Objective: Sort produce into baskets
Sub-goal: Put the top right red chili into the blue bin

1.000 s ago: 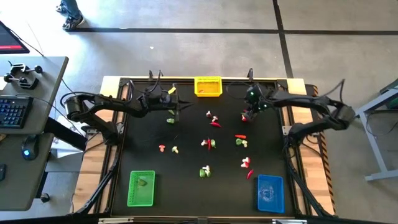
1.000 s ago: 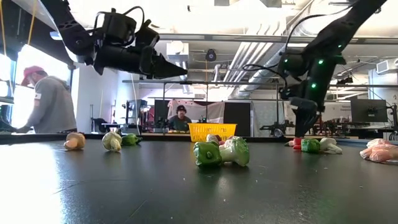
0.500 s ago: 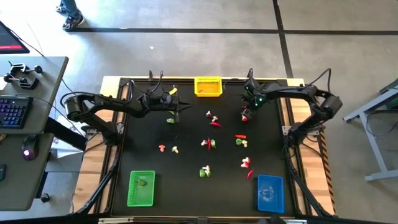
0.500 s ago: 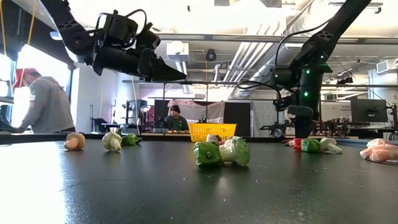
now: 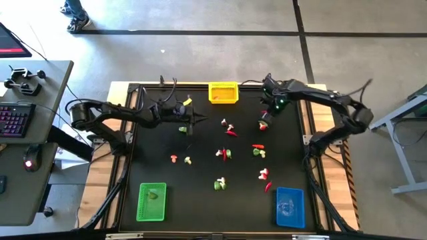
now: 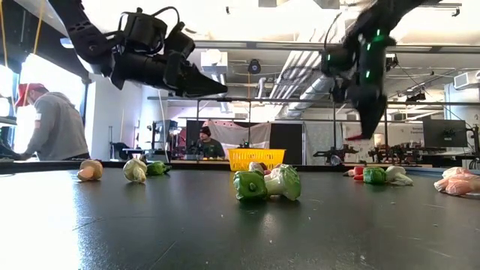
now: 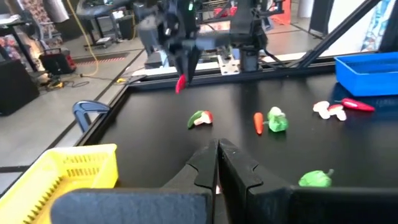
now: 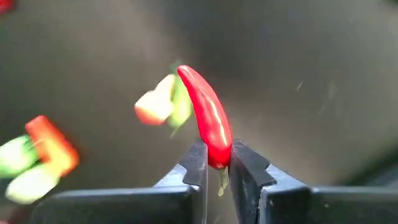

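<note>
My right gripper (image 5: pixel 265 123) hangs over the table's far right part, shut on a red chili pepper (image 8: pixel 208 118), which also shows in the low view (image 6: pixel 355 136) and the left wrist view (image 7: pixel 181 83). Below it a green-and-tan piece (image 8: pixel 163 101) lies on the black table. My left gripper (image 5: pixel 199 119) hovers shut over the far left-centre, its fingers (image 7: pixel 217 152) nearly level, with nothing seen between them. More produce (image 5: pixel 225 154) lies scattered mid-table. The yellow basket (image 5: pixel 223 93) stands at the far edge, the green basket (image 5: pixel 151 201) near left, the blue basket (image 5: pixel 289 207) near right. My right gripper pinches the pepper's stem end (image 8: pixel 217 155) between its two fingers (image 8: pixel 196 163). The fingers come from above, pointing down. The pepper hangs below them with its pointed tip (image 8: pixel 182 70) lowest, lifted clear of the table.
A green piece (image 5: pixel 183 129) lies just below my left gripper. Red, green and whitish pieces (image 5: pixel 263 175) sit near the blue basket. The green basket holds one green piece (image 5: pixel 153 195). People stand in the room beyond the table (image 6: pixel 52 124).
My right gripper has taken hold of the red pepper on the table at the far right and gone up with it; the pepper now hangs clear of the table. The piece next to it has stayed where it lay.
</note>
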You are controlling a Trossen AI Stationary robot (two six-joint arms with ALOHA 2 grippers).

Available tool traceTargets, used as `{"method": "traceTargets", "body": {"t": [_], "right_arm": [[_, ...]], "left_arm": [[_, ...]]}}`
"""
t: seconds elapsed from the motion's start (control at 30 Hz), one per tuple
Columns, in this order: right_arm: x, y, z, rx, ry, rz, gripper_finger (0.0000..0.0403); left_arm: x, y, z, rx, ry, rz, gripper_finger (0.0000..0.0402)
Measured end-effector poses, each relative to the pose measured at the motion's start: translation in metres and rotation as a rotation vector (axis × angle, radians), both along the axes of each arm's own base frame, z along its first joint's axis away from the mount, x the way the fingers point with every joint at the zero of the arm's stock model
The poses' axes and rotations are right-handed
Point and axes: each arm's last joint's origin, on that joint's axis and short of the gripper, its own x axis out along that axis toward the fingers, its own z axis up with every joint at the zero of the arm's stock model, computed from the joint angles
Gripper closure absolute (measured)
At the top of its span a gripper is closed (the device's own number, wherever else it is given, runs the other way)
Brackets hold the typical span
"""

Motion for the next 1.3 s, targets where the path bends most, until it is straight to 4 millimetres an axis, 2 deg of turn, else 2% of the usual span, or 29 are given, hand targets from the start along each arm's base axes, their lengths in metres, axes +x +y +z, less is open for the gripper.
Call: {"method": "traceTargets", "body": {"t": [0.1, 0.27, 0.43, 0.57, 0.77, 0.93, 1.07, 1.3], "right_arm": [[-0.001, 0.032, 0.021, 0.065, 0.007, -0.019, 0.0368], [-0.007, 0.096, 0.043, 0.229, -0.026, -0.073, 0.0368], [-0.019, 0.157, 0.058, 0.336, -0.047, -0.14, 0.0368], [-0.03, 0.203, 0.061, 0.34, -0.027, -0.095, 0.0368], [-0.033, 0.262, 0.049, 0.31, -0.008, 0.028, 0.0368], [-0.03, 0.301, 0.026, 0.271, 0.043, 0.102, 0.0371], [-0.027, 0.322, 0.008, 0.25, 0.087, 0.153, 0.038], [-0.027, 0.336, -0.013, 0.22, 0.201, 0.195, 0.0383]], "left_arm": [[0.001, -0.002, 0.0, 0.0, 0.0, -0.009, 0.0401], [0.001, -0.003, 0.001, 0.002, -0.006, -0.012, 0.0401], [0.001, -0.003, 0.001, 0.006, -0.007, -0.013, 0.0401], [0.001, -0.003, 0.001, 0.011, -0.007, -0.013, 0.0401], [0.001, -0.003, 0.001, 0.022, -0.006, -0.014, 0.0401], [0.001, -0.003, 0.001, 0.03, -0.005, -0.015, 0.0401], [0.001, -0.003, 0.001, 0.03, -0.005, -0.015, 0.0401], [0.001, -0.003, 0.001, 0.03, -0.006, -0.015, 0.0401]]}}
